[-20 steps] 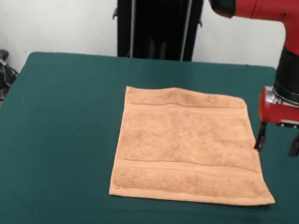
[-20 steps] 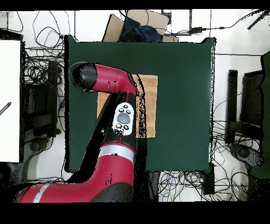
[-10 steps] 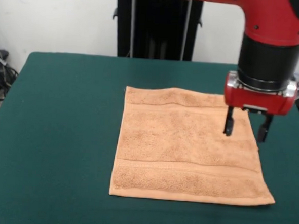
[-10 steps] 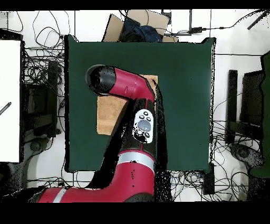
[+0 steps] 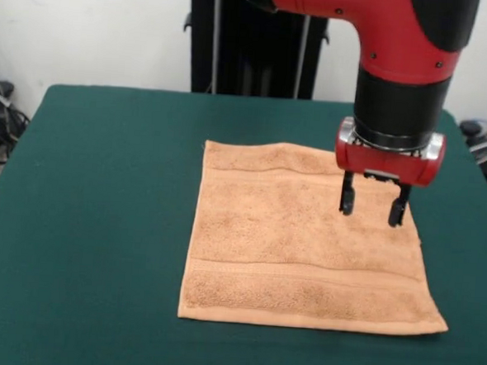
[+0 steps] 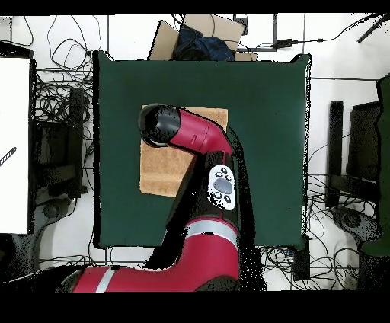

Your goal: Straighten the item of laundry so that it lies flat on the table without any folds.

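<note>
The item of laundry [image 5: 298,244] is a peach-orange towel spread flat on the green table [image 5: 92,223], with woven bands along its near and far edges. My gripper [image 5: 372,209] hangs open above the towel's right part, nothing between its fingers, and it looks clear of the cloth. In the overhead view the arm's red and black bulk covers much of the towel [image 6: 164,167], and the gripper itself is hidden under it.
A black pedestal [image 5: 256,43] stands behind the table's far edge. Cables, boxes and equipment surround the table [image 6: 266,91] on the floor in the overhead view.
My gripper has moved left from beyond the towel's right edge to over the towel's right part. It has stayed open. The towel has not moved.
</note>
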You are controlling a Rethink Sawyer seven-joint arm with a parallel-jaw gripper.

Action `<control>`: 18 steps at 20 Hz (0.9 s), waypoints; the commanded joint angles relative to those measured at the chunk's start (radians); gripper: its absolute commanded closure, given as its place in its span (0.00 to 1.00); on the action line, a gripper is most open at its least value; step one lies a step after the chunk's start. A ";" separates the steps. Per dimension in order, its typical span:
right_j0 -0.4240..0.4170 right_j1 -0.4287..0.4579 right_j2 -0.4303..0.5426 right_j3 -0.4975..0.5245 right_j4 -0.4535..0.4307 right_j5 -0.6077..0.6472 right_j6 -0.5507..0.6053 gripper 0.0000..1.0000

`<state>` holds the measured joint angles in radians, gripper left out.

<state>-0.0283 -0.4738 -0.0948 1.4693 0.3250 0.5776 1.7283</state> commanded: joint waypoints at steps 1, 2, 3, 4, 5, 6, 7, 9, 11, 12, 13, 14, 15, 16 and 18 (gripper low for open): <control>-0.022 -0.010 0.154 0.143 -0.049 -0.092 0.041 0.00; -0.025 -0.008 0.157 0.144 -0.049 -0.097 0.040 0.00; -0.026 -0.004 0.160 0.143 -0.049 -0.101 0.040 0.00; -0.027 -0.001 0.162 0.141 -0.050 -0.105 0.040 0.00; -0.028 0.003 0.162 0.138 -0.049 -0.106 0.042 0.00; -0.029 0.003 0.164 0.139 -0.050 -0.107 0.043 0.00; -0.030 0.004 0.164 0.137 -0.050 -0.107 0.044 0.00; -0.040 0.001 0.170 0.145 -0.056 -0.117 0.038 0.00; -0.056 -0.006 0.177 0.161 -0.068 -0.137 0.026 0.00; -0.067 -0.012 0.182 0.173 -0.076 -0.151 0.017 0.00; -0.080 -0.018 0.183 0.180 -0.083 -0.150 0.006 0.00; -0.091 -0.026 0.182 0.187 -0.093 -0.150 -0.004 0.00; -0.103 -0.028 0.185 0.190 -0.101 -0.147 -0.012 0.00; -0.114 -0.032 0.187 0.193 -0.111 -0.148 -0.020 0.00; -0.134 -0.038 0.191 0.200 -0.133 -0.165 -0.022 0.00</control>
<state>-0.0970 -0.4886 -0.0032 1.5457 0.2835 0.4979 1.7283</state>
